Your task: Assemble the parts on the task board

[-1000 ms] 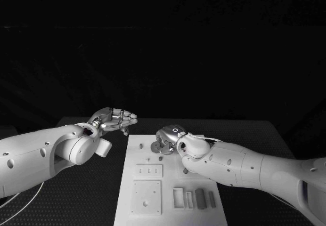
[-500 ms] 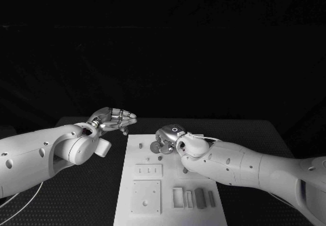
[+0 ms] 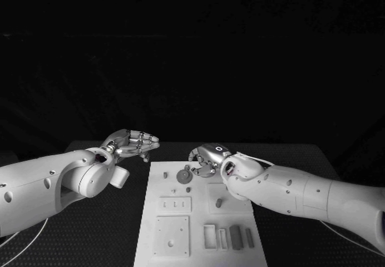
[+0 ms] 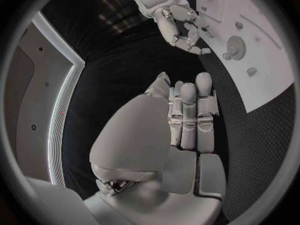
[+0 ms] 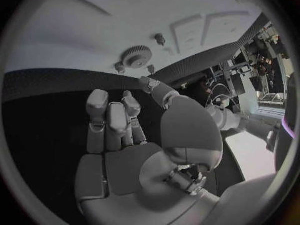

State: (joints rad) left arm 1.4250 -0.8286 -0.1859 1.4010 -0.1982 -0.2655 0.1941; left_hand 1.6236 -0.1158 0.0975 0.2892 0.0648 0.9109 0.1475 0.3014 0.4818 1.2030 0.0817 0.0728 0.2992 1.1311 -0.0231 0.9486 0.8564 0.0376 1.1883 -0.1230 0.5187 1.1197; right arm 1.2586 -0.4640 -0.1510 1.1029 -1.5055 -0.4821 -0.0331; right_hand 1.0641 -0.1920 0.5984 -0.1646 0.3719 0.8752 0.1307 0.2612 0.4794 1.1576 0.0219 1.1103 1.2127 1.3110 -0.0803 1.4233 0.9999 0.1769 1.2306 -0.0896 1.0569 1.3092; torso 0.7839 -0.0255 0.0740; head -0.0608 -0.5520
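Note:
The white task board [image 3: 201, 222] lies along the middle of the table. A grey gear [image 3: 183, 177] sits flat near its far end, also seen as the gear [image 5: 136, 56] in the right wrist view and the gear [image 4: 235, 41] in the left wrist view. My right hand [image 3: 207, 158] hovers just right of and above the gear, fingers loosely bent, thumb apart, holding nothing. My left hand [image 3: 133, 143] is off the board's far left corner with its fingers [image 4: 187, 116] curled in on nothing.
A small peg [image 3: 166, 174] stands left of the gear and a short pin [image 3: 218, 203] at mid-board. Two square plates [image 3: 175, 204] occupy the board's left side. Grey blocks [image 3: 236, 235] lie beside open slots [image 3: 210, 235] at the near end. Black table mat [image 3: 96, 233] surrounds the board.
My right hand has lifted off the gear and drawn to the right, leaving the gear uncovered on the board. The left hand has hardly moved.

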